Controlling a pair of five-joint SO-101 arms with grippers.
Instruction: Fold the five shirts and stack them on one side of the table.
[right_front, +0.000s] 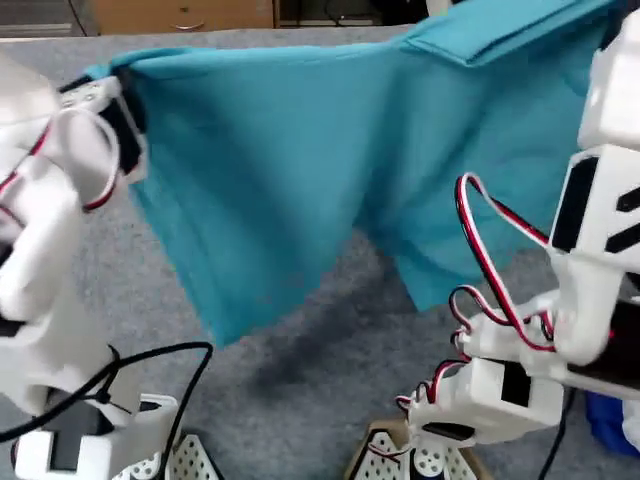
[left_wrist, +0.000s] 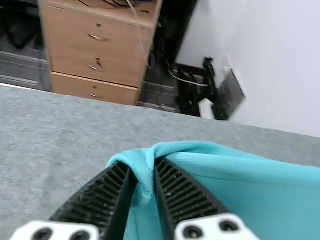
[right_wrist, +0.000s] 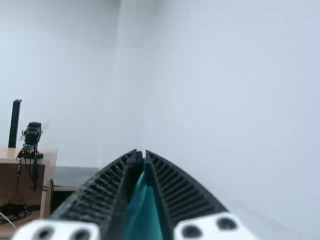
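High view, near edge: grey cloth-covered desk (right_front: 330, 370), with a shadow where the garment hangs over it.

Turquoise fabric shirt (right_front: 300, 170): held in the air, spread between both arms. The lower edge droops unevenly, deepest toward the left arm, and appears clear of the desk.

Left gripper (left_wrist: 142, 169): closed tight on a bunched corner of the shirt, fabric pinched between the ribbed pads.

Right gripper (right_wrist: 141, 155): likewise clamped, a turquoise strip squeezed between its jaws, raised higher than the left.

Far side: light wooden drawer cabinet (left_wrist: 95, 55) beyond the desk.

Judgement: step in hand is spreading the shirt flat before folding. To do it well:
- level the two grips
- keep the top edge taut
- lower both together so the hanging hem lands first
- then draw back to lay the cloth without creases

Slack in the middle would likely bunch.
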